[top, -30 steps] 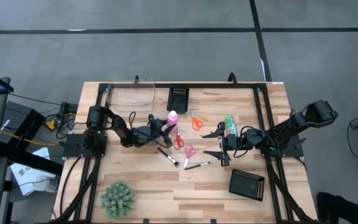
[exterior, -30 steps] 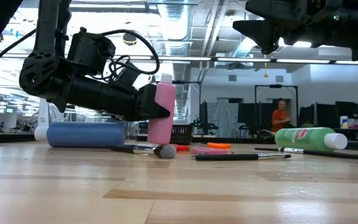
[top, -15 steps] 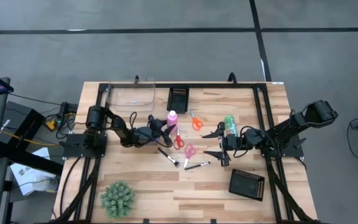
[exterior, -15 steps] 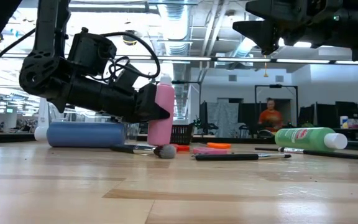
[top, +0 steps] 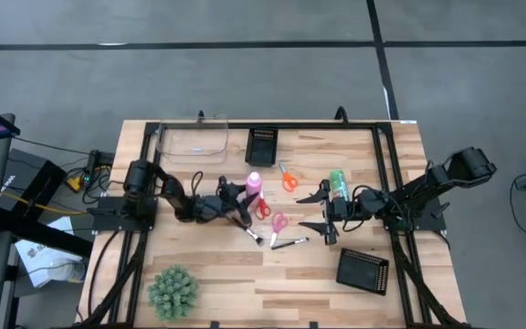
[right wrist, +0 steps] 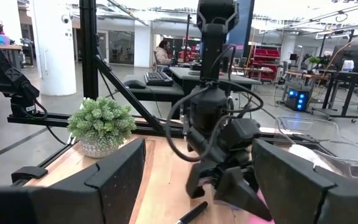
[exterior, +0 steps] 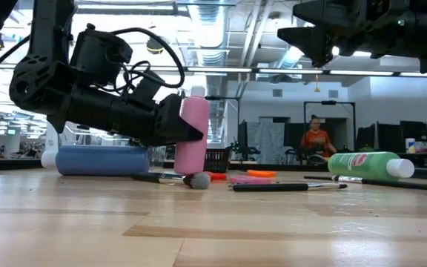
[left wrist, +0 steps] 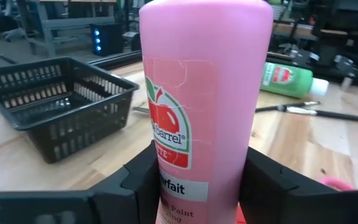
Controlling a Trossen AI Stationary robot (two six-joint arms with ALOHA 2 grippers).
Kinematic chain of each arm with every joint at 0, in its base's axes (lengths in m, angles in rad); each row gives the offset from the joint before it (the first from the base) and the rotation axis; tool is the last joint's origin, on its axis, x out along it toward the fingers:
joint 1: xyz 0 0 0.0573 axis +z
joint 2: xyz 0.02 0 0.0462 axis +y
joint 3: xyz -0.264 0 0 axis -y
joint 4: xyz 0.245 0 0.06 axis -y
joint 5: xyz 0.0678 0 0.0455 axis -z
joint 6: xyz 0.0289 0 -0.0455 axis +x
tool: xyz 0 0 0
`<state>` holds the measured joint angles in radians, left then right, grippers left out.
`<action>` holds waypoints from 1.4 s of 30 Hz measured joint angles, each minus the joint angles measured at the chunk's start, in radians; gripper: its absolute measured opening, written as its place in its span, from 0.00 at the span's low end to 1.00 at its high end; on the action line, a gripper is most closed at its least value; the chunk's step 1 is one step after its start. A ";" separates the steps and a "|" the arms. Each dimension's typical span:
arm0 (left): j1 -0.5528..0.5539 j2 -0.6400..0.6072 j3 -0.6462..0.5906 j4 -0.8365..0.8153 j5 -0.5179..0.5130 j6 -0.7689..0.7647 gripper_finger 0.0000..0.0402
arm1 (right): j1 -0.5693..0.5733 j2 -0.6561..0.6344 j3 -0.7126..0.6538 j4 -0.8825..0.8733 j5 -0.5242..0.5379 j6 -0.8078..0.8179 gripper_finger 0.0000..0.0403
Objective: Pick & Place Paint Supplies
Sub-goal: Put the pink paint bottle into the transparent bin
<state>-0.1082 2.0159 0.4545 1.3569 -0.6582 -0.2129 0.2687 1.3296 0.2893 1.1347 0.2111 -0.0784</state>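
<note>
A pink bottle [exterior: 193,133] with a white cap stands almost upright left of the table's middle, and my left gripper [top: 238,195] is shut on it. A blue bottle [exterior: 102,159] lies on its side behind that arm. A green bottle [top: 338,185] lies on its side right of centre. Orange scissors [top: 288,176], red scissors [top: 261,208], pink scissors [top: 278,222] and two brushes [top: 247,230] [top: 289,243] lie flat on the wood between the arms. My right gripper [top: 323,209] hovers open above the table beside the green bottle, with nothing between its fingers. My left gripper pinches the pink bottle's round body [left wrist: 204,186], at about mid-height or a little lower, between its two fingers [left wrist: 138,180]. The fingers come nearly level from the table's left and lie across the bottle. The bottle leans slightly; whether its base rests on the table I cannot tell.
One black mesh tray [top: 263,143] sits at the far edge and another [top: 363,270] near the front right. A clear container [top: 193,142] stands at the far left and a spiky green plant [top: 173,292] at the near left. A person [exterior: 316,139] moves in the room behind.
My left gripper has swung a little toward the table's near edge, and the pink bottle has gone with it. The bottle stays nearly upright. The right arm has kept still.
</note>
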 joint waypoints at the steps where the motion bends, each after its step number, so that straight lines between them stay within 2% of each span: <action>1: -0.006 0.000 0.000 0.000 0.000 0.009 0.42 | 0.000 0.000 0.000 0.000 0.000 0.000 0.70; 14: -0.054 0.005 -0.003 -0.022 0.039 0.025 0.58 | 0.000 0.000 0.000 -0.006 0.000 0.000 0.70; 19: -0.078 -0.004 -0.003 -0.016 0.014 0.089 0.60 | 0.000 0.000 0.000 -0.006 0.000 0.001 0.70; 23: -0.092 -0.062 -0.007 -0.021 0.000 0.143 0.60 | 0.000 0.000 0.000 -0.006 0.000 0.001 0.70; 28: -0.096 -0.219 -0.029 -0.141 -0.001 0.179 0.60 | 0.000 0.000 0.000 -0.006 0.000 0.001 0.70; 34: -0.095 -0.485 -0.037 -0.426 0.005 0.175 0.60 | 0.000 0.000 0.000 -0.014 0.000 0.008 0.70; 39: -0.091 -0.696 -0.017 -0.699 0.086 0.126 0.60 | -0.001 0.000 0.000 -0.024 0.000 0.019 0.70; 42: -0.077 -0.794 0.019 -0.891 0.170 0.072 0.60 | -0.001 0.000 0.000 -0.028 0.000 0.025 0.70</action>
<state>-0.1853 1.2215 0.4739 0.4655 -0.4887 -0.1410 0.2680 1.3296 0.2893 1.1069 0.2108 -0.0534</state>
